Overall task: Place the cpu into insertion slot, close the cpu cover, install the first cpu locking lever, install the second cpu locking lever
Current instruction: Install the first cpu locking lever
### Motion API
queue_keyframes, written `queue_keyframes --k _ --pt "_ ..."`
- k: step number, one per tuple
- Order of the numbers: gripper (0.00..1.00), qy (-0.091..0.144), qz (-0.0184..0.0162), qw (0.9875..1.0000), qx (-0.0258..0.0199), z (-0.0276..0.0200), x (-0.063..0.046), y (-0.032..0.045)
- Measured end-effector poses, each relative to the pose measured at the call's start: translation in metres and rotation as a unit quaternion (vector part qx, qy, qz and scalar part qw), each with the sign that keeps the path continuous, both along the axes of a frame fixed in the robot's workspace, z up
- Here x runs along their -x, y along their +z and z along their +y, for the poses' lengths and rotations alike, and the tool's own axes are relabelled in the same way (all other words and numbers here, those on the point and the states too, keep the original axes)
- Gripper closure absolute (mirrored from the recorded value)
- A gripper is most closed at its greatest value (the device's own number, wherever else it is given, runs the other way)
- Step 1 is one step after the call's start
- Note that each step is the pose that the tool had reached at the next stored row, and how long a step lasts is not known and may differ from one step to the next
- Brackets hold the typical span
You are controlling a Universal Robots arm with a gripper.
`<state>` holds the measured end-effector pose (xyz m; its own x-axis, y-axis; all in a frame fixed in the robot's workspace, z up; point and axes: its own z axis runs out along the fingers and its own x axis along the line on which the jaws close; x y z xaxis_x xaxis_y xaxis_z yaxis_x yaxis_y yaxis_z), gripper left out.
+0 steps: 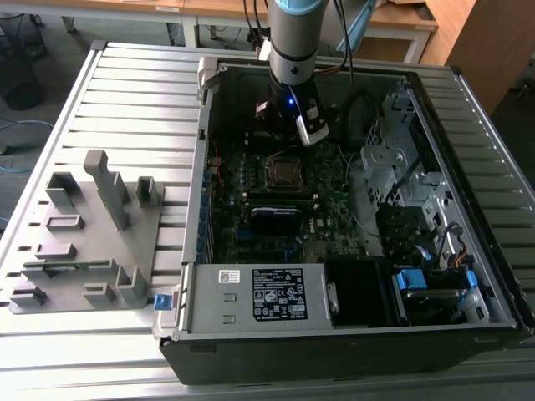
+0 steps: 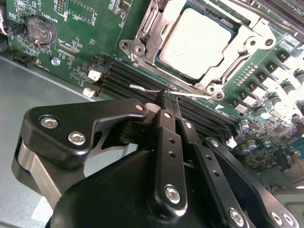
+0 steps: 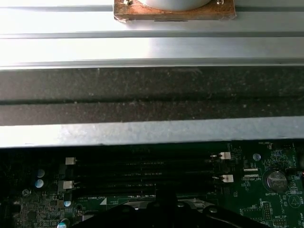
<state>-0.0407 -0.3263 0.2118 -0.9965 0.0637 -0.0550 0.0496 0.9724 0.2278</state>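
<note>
The cpu (image 2: 195, 40) lies flat in the insertion slot (image 1: 283, 172) on the green board, its silver top showing. The cpu cover (image 2: 154, 23) is down around it as a metal frame. A thin wire locking lever (image 2: 142, 88) runs along the socket's edge beside the memory slots. My gripper (image 2: 168, 99) is shut, its black fingertips right at that lever and touching it. In the exterior view the gripper (image 1: 288, 132) hangs just behind the socket, inside the open computer case.
Long black memory slots (image 2: 123, 78) lie between the gripper and the case wall (image 3: 152, 90). A coin battery (image 2: 39, 29) sits on the board. A black card (image 1: 280, 219), the power supply (image 1: 259, 296) and a grey fixture plate (image 1: 92, 234) lie further off.
</note>
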Motion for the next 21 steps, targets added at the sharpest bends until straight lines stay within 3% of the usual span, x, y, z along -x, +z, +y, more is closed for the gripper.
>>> queue_keyframes --k 21 --pt "0.89 0.000 -0.0001 1.0000 -0.0001 0.0000 -0.0044 -0.0040"
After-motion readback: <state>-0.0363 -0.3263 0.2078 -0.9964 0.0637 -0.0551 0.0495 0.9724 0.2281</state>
